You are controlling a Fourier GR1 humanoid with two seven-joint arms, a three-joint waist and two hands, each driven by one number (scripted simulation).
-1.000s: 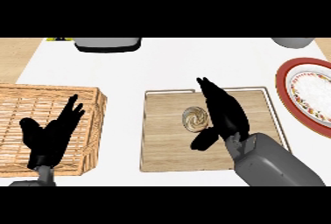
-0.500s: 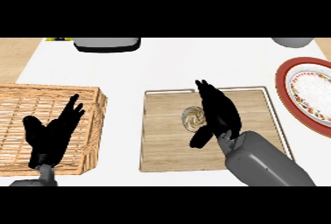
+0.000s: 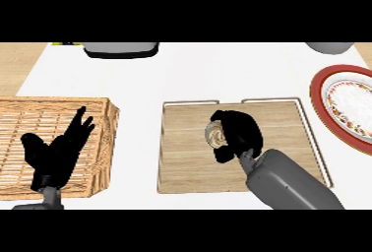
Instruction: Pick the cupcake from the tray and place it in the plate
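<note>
From the head view, the right hand (image 3: 238,134) has gone from straight fingers stretched over the wooden tray (image 3: 291,162) to fingers curled down round the cupcake (image 3: 214,135), which sits mid-tray, its left half showing. To my eye the grasp is closing; the lift toward the red-rimmed plate (image 3: 323,106) isn't begun. The left hand (image 3: 56,150) rests open over the wicker basket (image 3: 18,106).

The right hand (image 3: 238,134) covers the right part of the cupcake (image 3: 213,134). The plate (image 3: 349,109) runs off the right edge. Two grey objects at the top, one (image 3: 120,48) left, another (image 3: 330,47) right, are cropped, unidentifiable.
</note>
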